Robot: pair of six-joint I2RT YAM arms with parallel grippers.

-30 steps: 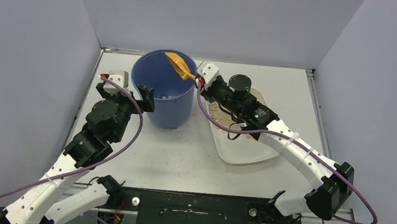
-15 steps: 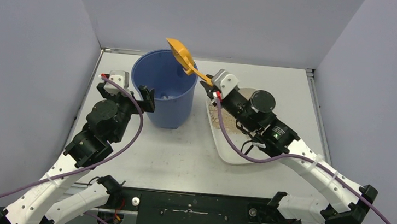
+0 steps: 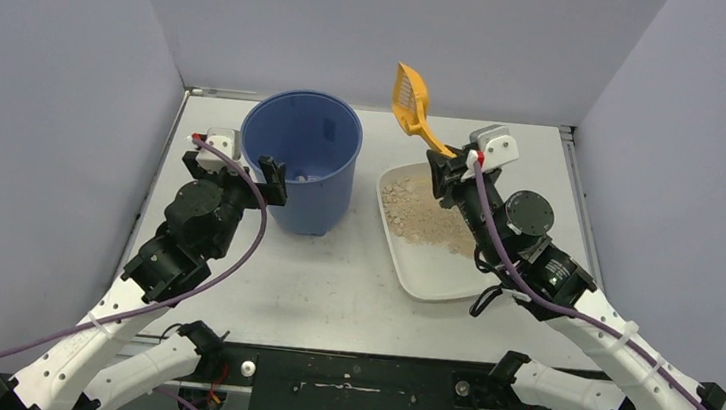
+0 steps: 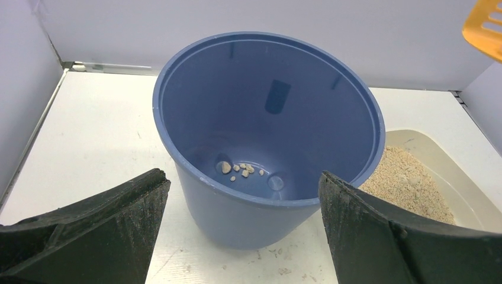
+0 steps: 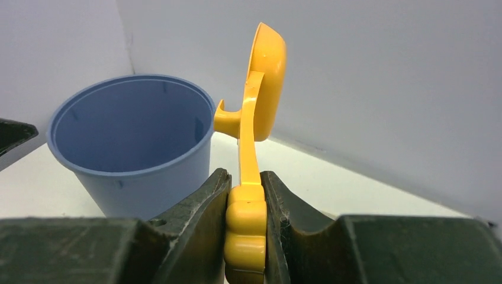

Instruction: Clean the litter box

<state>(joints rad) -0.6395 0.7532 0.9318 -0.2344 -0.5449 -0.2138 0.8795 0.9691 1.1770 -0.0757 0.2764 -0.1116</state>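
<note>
The litter box (image 3: 451, 290) is a shallow white tray right of centre, with tan granules (image 3: 423, 221) heaped in its far half; its corner shows in the left wrist view (image 4: 456, 177). My right gripper (image 3: 448, 169) (image 5: 245, 198) is shut on the handle of the yellow slotted scoop (image 3: 410, 97) (image 5: 263, 89). It holds the scoop nearly upright above the box's far end, and no clumps show in it. My left gripper (image 3: 232, 170) (image 4: 240, 176) stands wide open beside the blue bucket (image 3: 300, 159) (image 4: 266, 112), its fingers apart from the wall.
A few tan clumps (image 4: 240, 168) lie on the bucket's floor. The bucket (image 5: 130, 136) stands left of the litter box with a narrow gap between them. Grey walls close in the table on three sides. Small crumbs (image 4: 278, 254) dot the table near the bucket's base.
My right arm has swung the scoop from over the bucket's rim to the right and up, above the litter box's far end, turning it upright. The left arm has barely shifted.
</note>
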